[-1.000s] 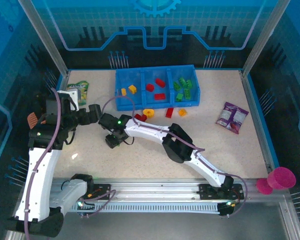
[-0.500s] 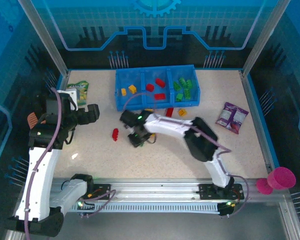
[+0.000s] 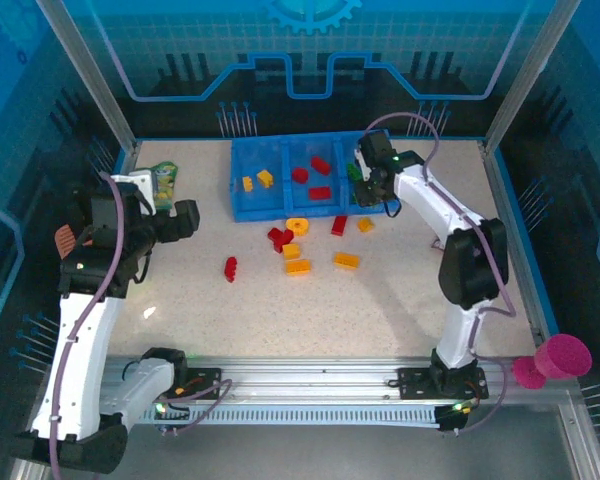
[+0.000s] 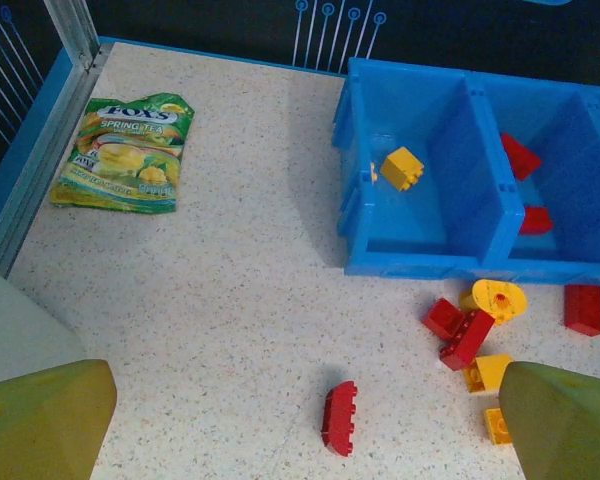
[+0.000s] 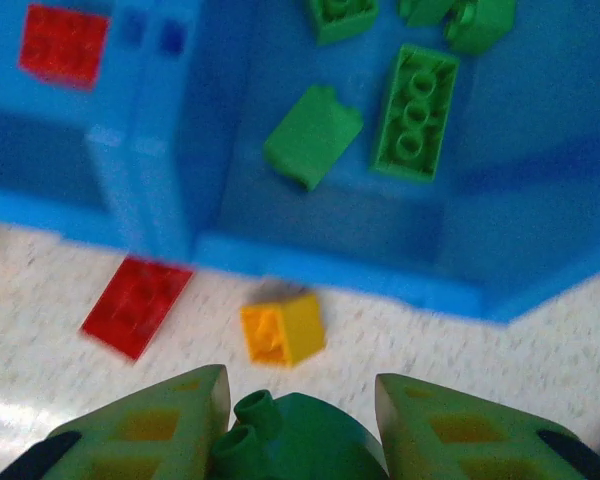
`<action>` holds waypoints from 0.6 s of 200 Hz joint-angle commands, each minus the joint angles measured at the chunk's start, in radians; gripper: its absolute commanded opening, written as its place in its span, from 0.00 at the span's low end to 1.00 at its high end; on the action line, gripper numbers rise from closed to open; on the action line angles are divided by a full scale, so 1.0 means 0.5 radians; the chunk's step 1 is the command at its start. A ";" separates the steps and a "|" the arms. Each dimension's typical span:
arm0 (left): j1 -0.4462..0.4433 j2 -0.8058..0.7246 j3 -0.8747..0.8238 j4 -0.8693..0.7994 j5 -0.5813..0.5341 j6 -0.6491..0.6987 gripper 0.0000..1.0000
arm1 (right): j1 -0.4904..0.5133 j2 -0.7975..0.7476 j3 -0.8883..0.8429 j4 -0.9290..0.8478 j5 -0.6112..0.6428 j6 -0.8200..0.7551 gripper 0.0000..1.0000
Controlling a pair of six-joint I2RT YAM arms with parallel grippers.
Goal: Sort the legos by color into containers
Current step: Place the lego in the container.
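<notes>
My right gripper (image 5: 298, 428) is clamped on a green lego (image 5: 292, 442), its studs poking up between the fingers. I'm hanging just above the front wall of the blue tray (image 4: 450, 262), at its right compartment. Green bricks (image 5: 413, 112) lie inside that compartment, and a red brick (image 5: 63, 45) sits past the divider in the middle one. Just outside the wall, a yellow brick (image 5: 283, 330) and a red brick (image 5: 135, 305) rest on the table (image 3: 400, 310).

My left gripper (image 3: 183, 218) is spread wide over the left side, with a green snack packet (image 4: 130, 150) near the far-left rail. A lone red lego (image 4: 339, 417) lies in open table below it. More loose bricks cluster around the yellow ring (image 3: 298, 226) in front of the tray. The near half of the table gives me plenty of room, and a purple packet (image 3: 463, 235) lies out to the right.
</notes>
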 commanded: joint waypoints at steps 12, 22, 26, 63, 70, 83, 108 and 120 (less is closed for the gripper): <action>0.019 0.015 -0.022 0.070 0.011 -0.040 0.99 | -0.089 0.272 0.329 0.032 0.049 -0.123 0.36; 0.019 0.013 -0.029 0.072 0.007 -0.039 0.99 | -0.107 0.339 0.399 0.013 0.051 -0.124 0.36; 0.019 0.014 -0.029 0.069 0.010 -0.036 0.99 | -0.114 0.366 0.420 0.007 0.047 -0.127 0.36; 0.021 0.012 -0.049 0.094 0.013 -0.026 0.99 | -0.139 0.442 0.428 0.070 0.064 -0.160 0.40; 0.021 0.009 -0.058 0.107 0.019 -0.031 0.99 | -0.140 0.451 0.433 0.062 0.070 -0.167 0.41; 0.022 0.008 -0.067 0.130 0.033 -0.044 0.99 | -0.142 0.451 0.426 0.068 0.087 -0.181 0.44; 0.021 0.038 -0.057 0.142 0.066 -0.058 0.99 | -0.142 0.405 0.373 0.121 0.066 -0.181 0.51; 0.022 0.041 -0.056 0.145 0.084 -0.071 0.99 | -0.143 0.379 0.348 0.136 0.068 -0.182 0.53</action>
